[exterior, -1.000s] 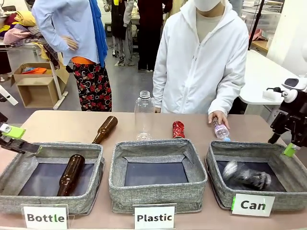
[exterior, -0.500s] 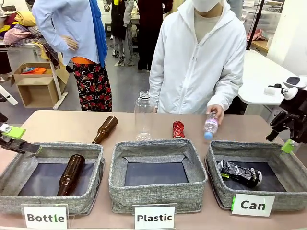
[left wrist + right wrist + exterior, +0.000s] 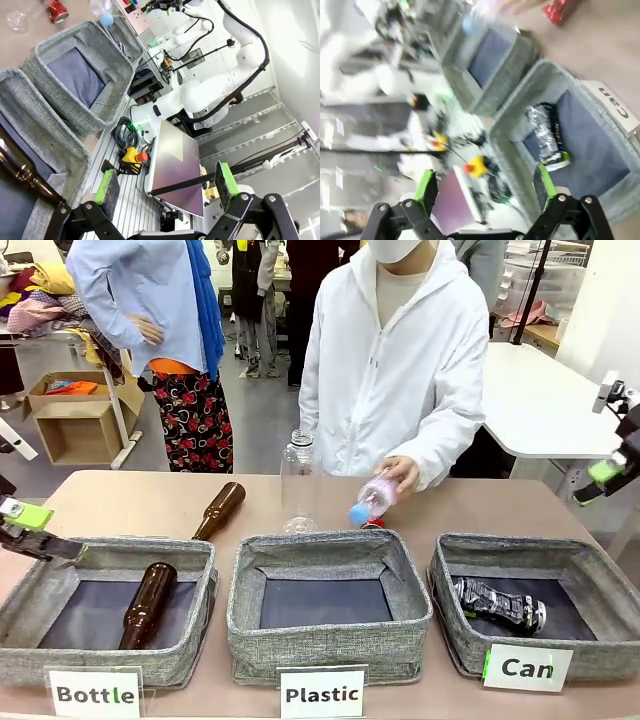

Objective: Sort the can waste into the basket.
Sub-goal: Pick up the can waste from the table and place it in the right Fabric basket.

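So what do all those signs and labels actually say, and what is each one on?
"Bottle": left card, fronting the left basket.
"Plastic": middle card, fronting the middle basket.
"Can": right card, fronting the right basket.
Print on the black can: too small to read.
Label on the clear bottle in the person's hand: blurred.

The black can is marked with silver-white print. The basket around it is woven in grey, with a dark bottom. Its card is white, lettered in black. A shiny red can is seen on the tan tabletop. The hand-held bottle is clear and capped in blue.
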Robot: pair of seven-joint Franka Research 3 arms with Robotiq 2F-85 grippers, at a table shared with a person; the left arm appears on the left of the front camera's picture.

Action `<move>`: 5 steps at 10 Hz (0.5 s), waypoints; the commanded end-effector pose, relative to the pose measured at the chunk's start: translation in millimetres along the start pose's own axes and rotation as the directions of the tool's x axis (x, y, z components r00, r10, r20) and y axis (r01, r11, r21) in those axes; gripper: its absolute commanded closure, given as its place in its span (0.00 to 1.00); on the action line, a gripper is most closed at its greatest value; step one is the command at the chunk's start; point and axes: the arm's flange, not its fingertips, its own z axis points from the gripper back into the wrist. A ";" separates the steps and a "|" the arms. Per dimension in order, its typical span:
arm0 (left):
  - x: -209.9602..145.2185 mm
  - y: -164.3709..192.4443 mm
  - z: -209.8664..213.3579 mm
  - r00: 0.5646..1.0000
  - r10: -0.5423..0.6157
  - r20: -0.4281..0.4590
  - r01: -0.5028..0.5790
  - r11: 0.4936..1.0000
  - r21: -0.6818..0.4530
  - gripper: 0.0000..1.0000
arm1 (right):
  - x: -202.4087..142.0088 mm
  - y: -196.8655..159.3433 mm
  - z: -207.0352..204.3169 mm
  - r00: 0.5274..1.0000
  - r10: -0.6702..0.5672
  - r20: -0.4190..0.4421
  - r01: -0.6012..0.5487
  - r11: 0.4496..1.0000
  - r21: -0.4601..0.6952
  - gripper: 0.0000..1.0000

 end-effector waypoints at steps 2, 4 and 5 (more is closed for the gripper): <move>-1.7 -3.4 0.8 1.000 0.006 0.001 -0.006 1.000 -0.007 0.00 | 7.7 -16.3 25.0 0.565 -0.597 0.569 0.204 0.769 0.605 0.00; -1.7 -3.4 0.8 1.000 0.006 0.001 -0.006 1.000 -0.007 0.00 | 2.2 -21.0 29.3 0.461 -0.587 0.666 0.149 0.791 0.594 0.00; -1.7 -3.4 0.8 1.000 0.006 0.001 -0.006 1.000 -0.007 0.00 | 5.0 -22.5 27.5 0.428 -0.545 0.720 0.170 0.832 0.529 0.00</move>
